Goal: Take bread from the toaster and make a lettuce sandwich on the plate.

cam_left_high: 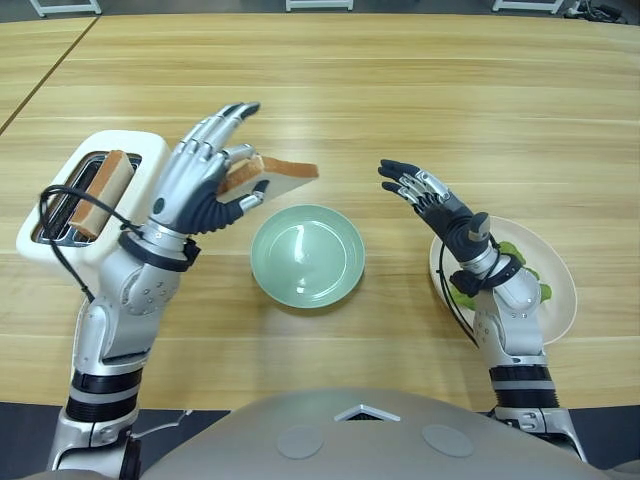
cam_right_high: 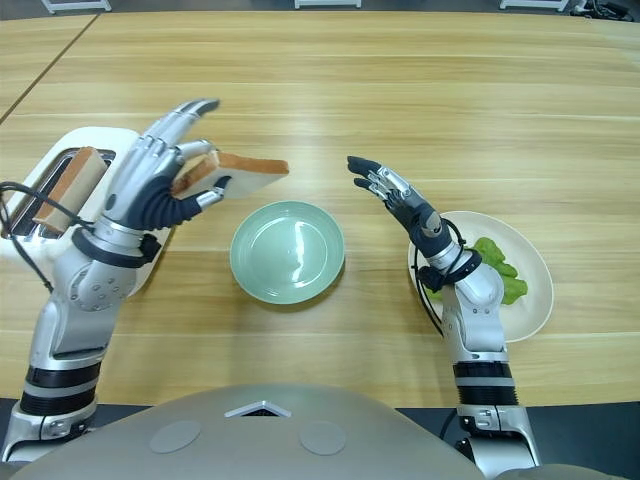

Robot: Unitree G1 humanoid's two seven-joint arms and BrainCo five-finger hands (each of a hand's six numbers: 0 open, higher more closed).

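Note:
A white toaster stands at the left with one bread slice sticking up from a slot. My left hand hovers just right of the toaster, pinching a second toasted slice held roughly flat above the table, left of and above the pale green plate. The green plate has nothing on it. My right hand is raised with fingers spread, holding nothing, to the right of the green plate. Behind that arm a white dish carries lettuce leaves.
The wooden table stretches bare beyond the plates. A black cable loops from my left forearm to my left wrist. The table's near edge runs just below the dishes.

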